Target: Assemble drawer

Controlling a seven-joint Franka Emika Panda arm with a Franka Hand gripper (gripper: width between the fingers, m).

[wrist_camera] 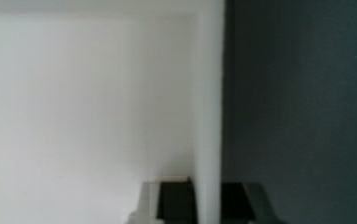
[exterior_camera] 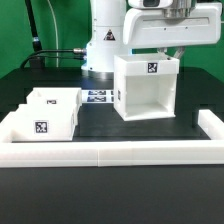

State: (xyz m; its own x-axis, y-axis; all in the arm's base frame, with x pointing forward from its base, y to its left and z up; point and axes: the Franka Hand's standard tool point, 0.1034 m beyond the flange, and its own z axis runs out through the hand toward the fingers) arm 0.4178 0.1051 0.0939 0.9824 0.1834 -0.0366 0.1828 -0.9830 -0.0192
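On the worktop (exterior_camera: pixel 100 128): drawer housing (exterior_camera: pixel 148 92), upright, tool (exterior_camera: pixel 173 53) clamped on its upper edge. Trays (exterior_camera: pixel 48 115) well apart. We judge housing placement in hand; next, release and fetch a tray.

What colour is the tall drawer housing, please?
The housing is white, bearing a black-and-white square tag; clearest in the exterior view.

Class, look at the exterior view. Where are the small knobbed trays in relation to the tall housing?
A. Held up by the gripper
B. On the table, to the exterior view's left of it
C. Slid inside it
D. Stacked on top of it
B: the trays rest on the table at the exterior view's left, apart from the housing, whose open front shows nothing inside.
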